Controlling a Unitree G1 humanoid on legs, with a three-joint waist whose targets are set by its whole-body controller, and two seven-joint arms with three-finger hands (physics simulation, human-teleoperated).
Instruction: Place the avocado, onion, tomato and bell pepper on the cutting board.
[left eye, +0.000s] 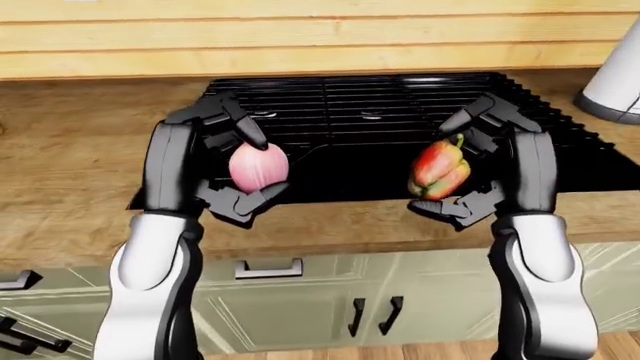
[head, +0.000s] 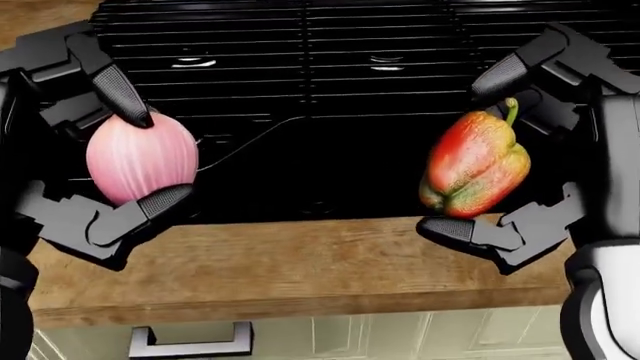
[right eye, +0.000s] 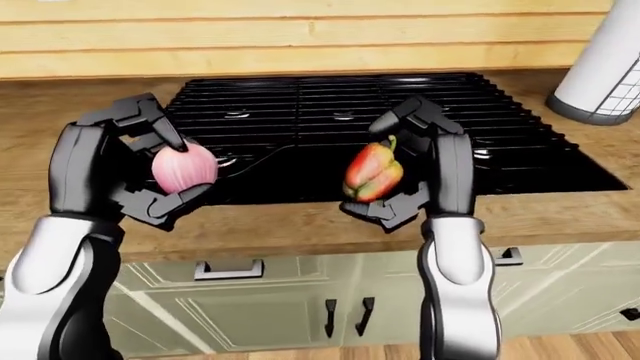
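A pink onion (head: 141, 157) is held up in my left hand (head: 135, 161), its black fingers closed round it above and below. My right hand (head: 480, 165) is shut on a red and green bell pepper (head: 475, 166) with its green stem pointing up. Both hands hover over the near edge of the wooden counter (head: 290, 270), at the bottom of a black stove (head: 320, 90). In the left-eye view the onion (left eye: 258, 166) and the pepper (left eye: 439, 167) are level with each other. No cutting board, avocado or tomato shows in any view.
The black stove grate (left eye: 390, 112) fills the counter's middle, with a wooden wall behind it. A white cylinder with a wire pattern (right eye: 605, 67) stands on the counter at the right. Pale green cabinet doors with dark handles (left eye: 268, 268) run below the counter.
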